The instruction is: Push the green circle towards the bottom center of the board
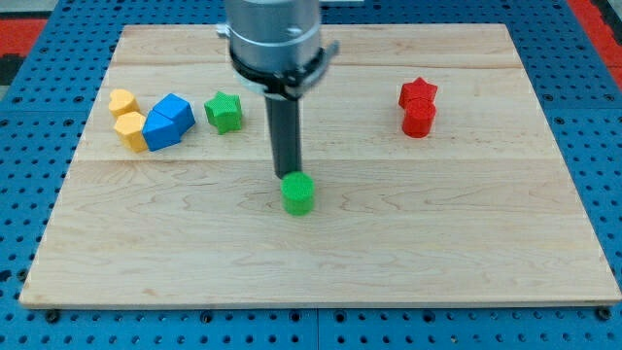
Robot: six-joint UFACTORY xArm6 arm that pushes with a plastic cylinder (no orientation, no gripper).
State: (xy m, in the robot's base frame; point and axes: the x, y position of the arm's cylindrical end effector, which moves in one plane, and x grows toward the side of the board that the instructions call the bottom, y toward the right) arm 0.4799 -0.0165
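Observation:
The green circle [298,192] is a short green cylinder near the middle of the wooden board [321,272], slightly left of centre. My tip [288,175] sits just above the circle in the view, at its top-left edge and touching or nearly touching it. The dark rod rises from there to the arm's grey body at the view's top.
A green star [224,111] lies up and left of the circle. Two blue blocks [167,122] sit next to a yellow heart [121,101] and a yellow hexagon [130,130] at the left. A red star [418,93] and red cylinder [418,118] sit at the right.

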